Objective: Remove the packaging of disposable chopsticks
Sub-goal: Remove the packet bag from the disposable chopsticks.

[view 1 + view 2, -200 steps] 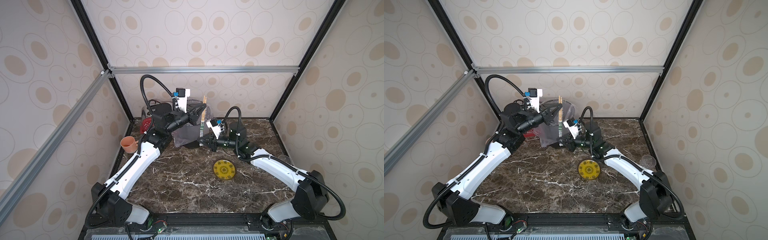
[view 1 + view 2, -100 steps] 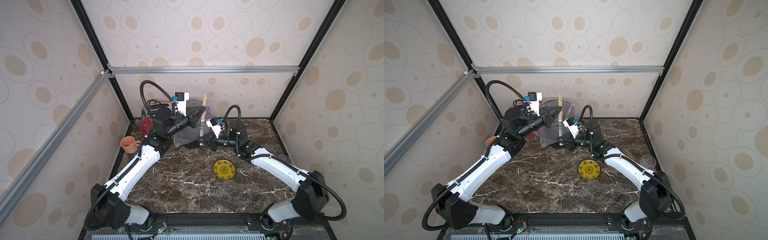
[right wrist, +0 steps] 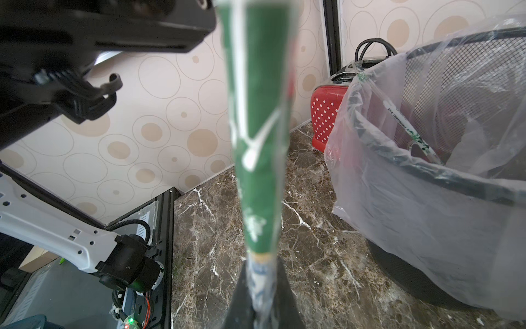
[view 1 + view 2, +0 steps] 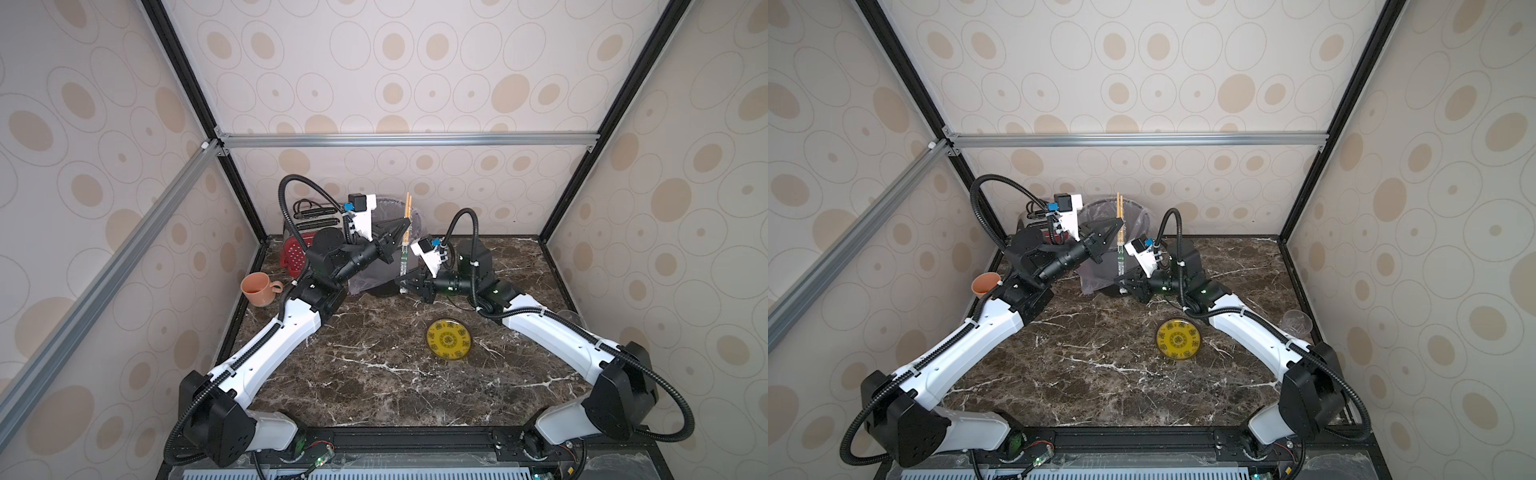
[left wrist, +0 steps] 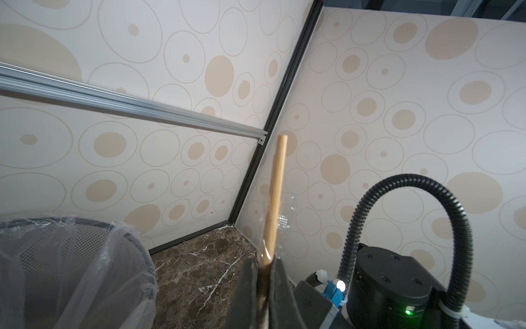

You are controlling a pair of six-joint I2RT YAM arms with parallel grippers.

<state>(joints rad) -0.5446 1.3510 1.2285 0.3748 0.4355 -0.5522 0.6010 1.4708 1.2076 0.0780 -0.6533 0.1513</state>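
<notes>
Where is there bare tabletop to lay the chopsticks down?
Bare marble: the patch between the left arm and the yellow dish, plus the back right corner behind the right arm. Crowded: back left to centre, around bin, toaster, orange cup, left claw and right claw.

White link shells and black joints are seen on both arms; black ribbed cables are routed to the wrists; the left gripper is finished black.

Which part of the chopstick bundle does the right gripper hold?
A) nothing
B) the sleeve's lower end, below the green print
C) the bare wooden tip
B: the right gripper is shut on the clear end of the packaging, just past its green print.
</notes>
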